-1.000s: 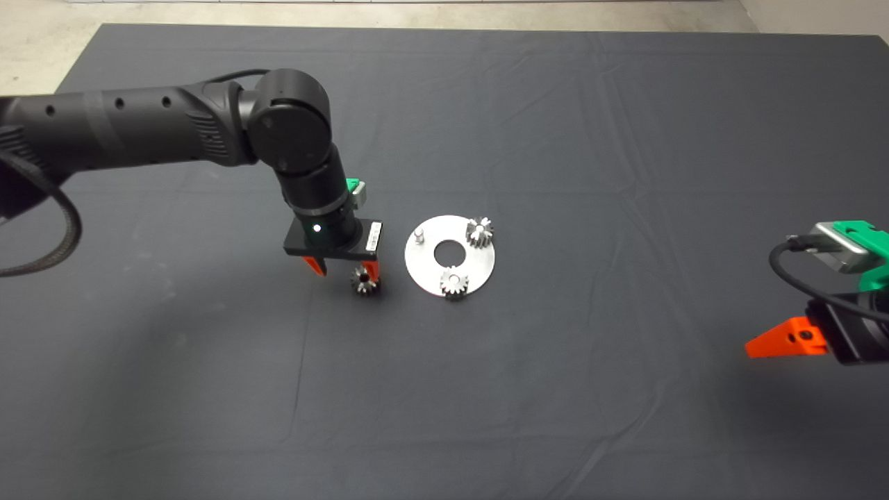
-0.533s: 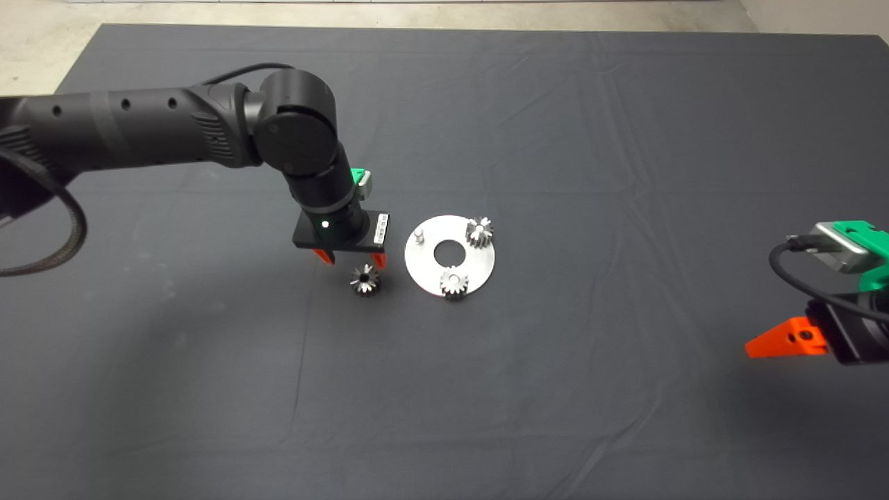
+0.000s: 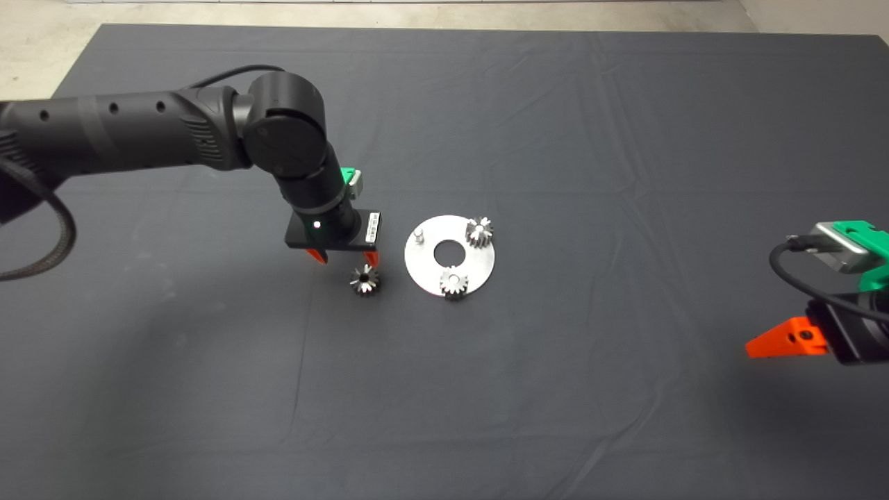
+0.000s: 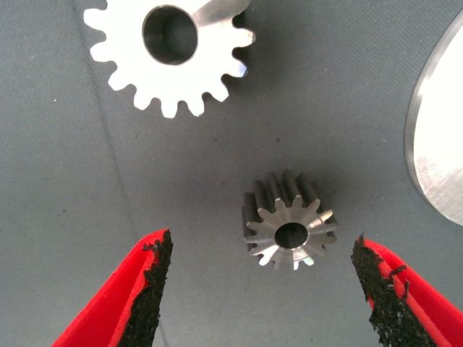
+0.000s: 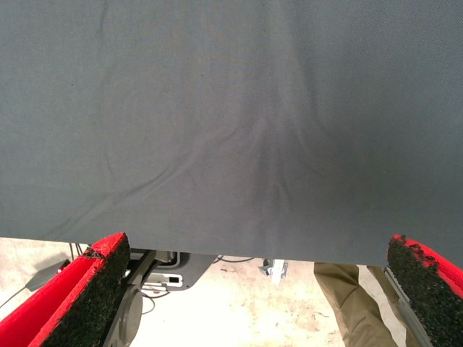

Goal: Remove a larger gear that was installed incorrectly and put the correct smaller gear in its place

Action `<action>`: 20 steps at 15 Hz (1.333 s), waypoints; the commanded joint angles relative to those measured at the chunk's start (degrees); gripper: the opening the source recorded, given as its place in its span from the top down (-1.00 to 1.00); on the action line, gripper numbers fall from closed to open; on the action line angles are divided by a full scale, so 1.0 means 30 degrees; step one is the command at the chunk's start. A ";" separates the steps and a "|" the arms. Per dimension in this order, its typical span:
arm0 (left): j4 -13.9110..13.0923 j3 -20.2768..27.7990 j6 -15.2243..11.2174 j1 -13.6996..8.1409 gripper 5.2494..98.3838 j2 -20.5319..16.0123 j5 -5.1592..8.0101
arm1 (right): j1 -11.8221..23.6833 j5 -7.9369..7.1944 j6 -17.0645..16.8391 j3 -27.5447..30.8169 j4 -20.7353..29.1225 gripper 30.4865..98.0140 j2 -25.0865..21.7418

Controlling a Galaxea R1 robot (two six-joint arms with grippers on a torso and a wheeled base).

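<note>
Left gripper (image 3: 344,258) jaws released, spread wide, hanging just above the smaller gear (image 3: 364,278), not touching. Gear stands on end on the dark mat (image 3: 555,389), centre-left, just left of the silver disc (image 3: 424,267). The larger gear (image 4: 170,54) lies flat nearby. Disc carries two gears (image 3: 479,231) and a bare peg (image 3: 419,236). Right gripper (image 3: 785,340) parked at right edge, jaws released.

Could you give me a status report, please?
Left gripper open over small silver spur gear on mat. Wider silver gear off round metal disc. Right gripper open, parked. Nothing blocking.
</note>
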 commanded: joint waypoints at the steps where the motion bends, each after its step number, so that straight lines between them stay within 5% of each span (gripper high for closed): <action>1: 0.0289 0.0210 -0.0054 0.0525 -0.25 -0.0121 -0.0498 | 0.0349 -0.2386 -0.0063 0.0001 0.0591 -0.88 0.0070; 10: 0.0736 0.0034 -0.0171 0.0927 -0.25 -0.0062 -0.0819 | 0.0613 -0.2386 -0.0063 0.0001 0.0591 -0.88 0.0069; 16: 0.0845 -0.0112 -0.0200 0.1293 -0.25 -0.0033 -0.1699 | 0.0935 -0.2386 -0.0063 0.0001 0.0620 -0.88 0.0061; 20: 0.1285 -0.0229 -0.0171 0.1726 -0.25 -0.0033 -0.1727 | 0.0935 -0.2386 -0.0063 -0.0002 0.0620 -0.88 0.0040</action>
